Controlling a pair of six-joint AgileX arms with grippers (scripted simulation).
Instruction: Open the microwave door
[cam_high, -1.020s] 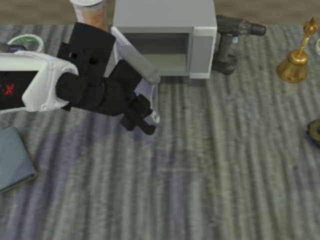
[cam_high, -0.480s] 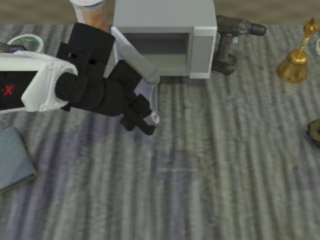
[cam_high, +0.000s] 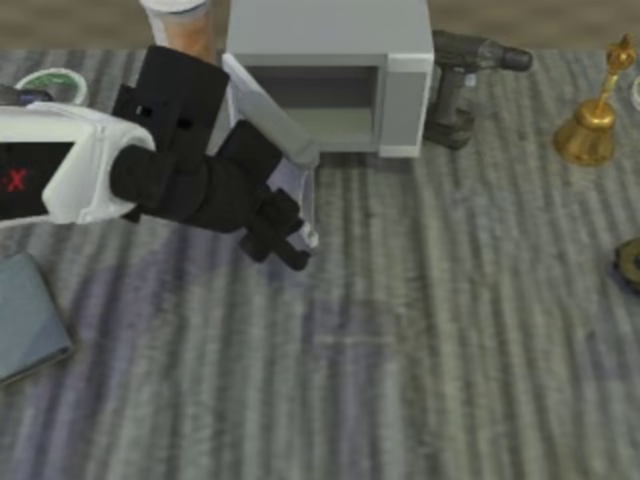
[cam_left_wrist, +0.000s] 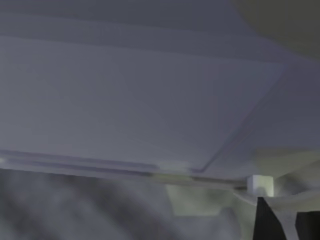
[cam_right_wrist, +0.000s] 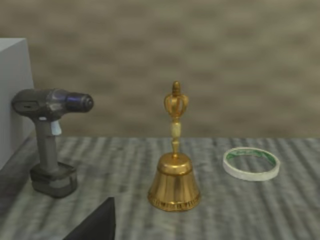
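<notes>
The silver-grey microwave (cam_high: 330, 30) stands at the back middle of the table, its cavity showing. The microwave door (cam_high: 272, 112) is swung out to the left, hinged at the left side. My left gripper (cam_high: 292, 240) sits at the door's free edge, shut on the thin handle strip, whose pale end (cam_high: 312, 237) pokes out beside the fingers. In the left wrist view the door panel (cam_left_wrist: 125, 100) fills most of the frame and a dark fingertip (cam_left_wrist: 267, 222) shows beside the handle. The right arm is outside the top view; only a dark part of my right gripper (cam_right_wrist: 97, 225) shows.
A dark grey power drill (cam_high: 455, 85) stands right of the microwave. A gold bell (cam_high: 590, 125) is at the back right, with a tape roll (cam_right_wrist: 251, 164) beyond it. Another tape roll (cam_high: 50, 85), a cup (cam_high: 185, 25) and a grey flat pad (cam_high: 30, 315) are on the left.
</notes>
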